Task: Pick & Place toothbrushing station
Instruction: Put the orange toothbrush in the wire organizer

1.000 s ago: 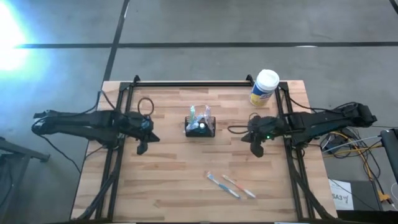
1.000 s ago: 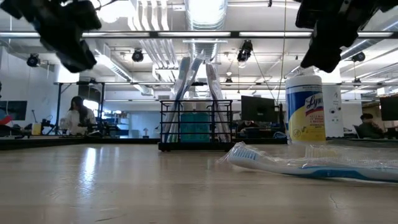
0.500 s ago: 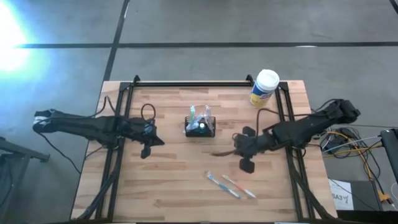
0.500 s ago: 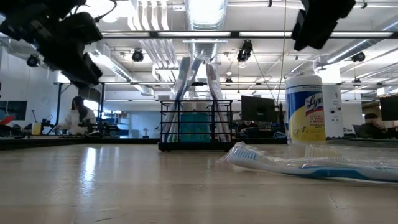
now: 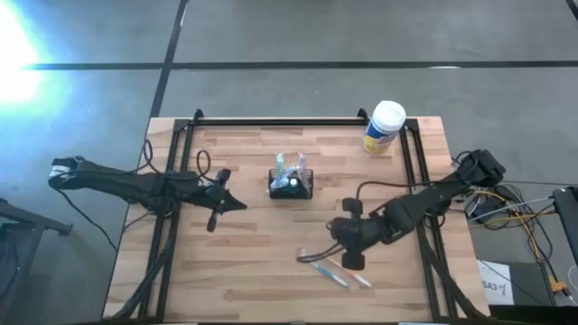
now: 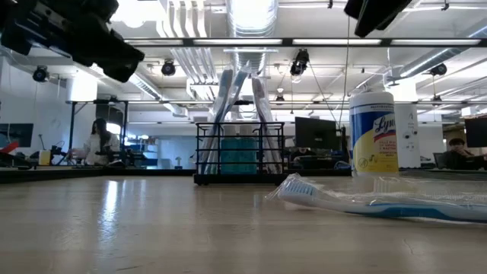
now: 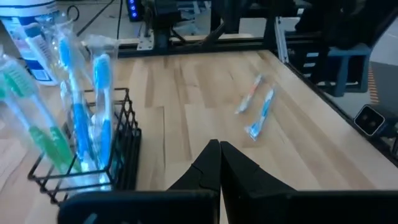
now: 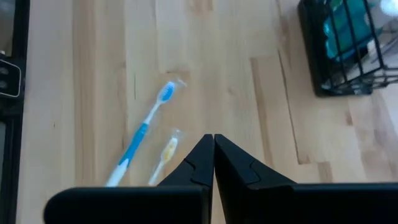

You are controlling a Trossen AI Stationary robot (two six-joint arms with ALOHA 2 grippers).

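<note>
Both my hands are closed and empty, my right hand (image 5: pixel 347 255) above two loose toothbrushes (image 5: pixel 332 269); the caddy (image 5: pixel 291 183) already holds several.

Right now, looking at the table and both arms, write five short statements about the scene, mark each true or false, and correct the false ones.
1. The black wire caddy holds wrapped toothbrushes. True.
2. Two wrapped toothbrushes lie loose on the table. True.
3. The right gripper grips the yellow canister. False: it is shut and empty, near the loose toothbrushes; the canister stands apart at the table's far right corner.
4. The left gripper is wide open. False: its fingers are shut.
5. The caddy lies tipped over. False: it stands upright.
</note>
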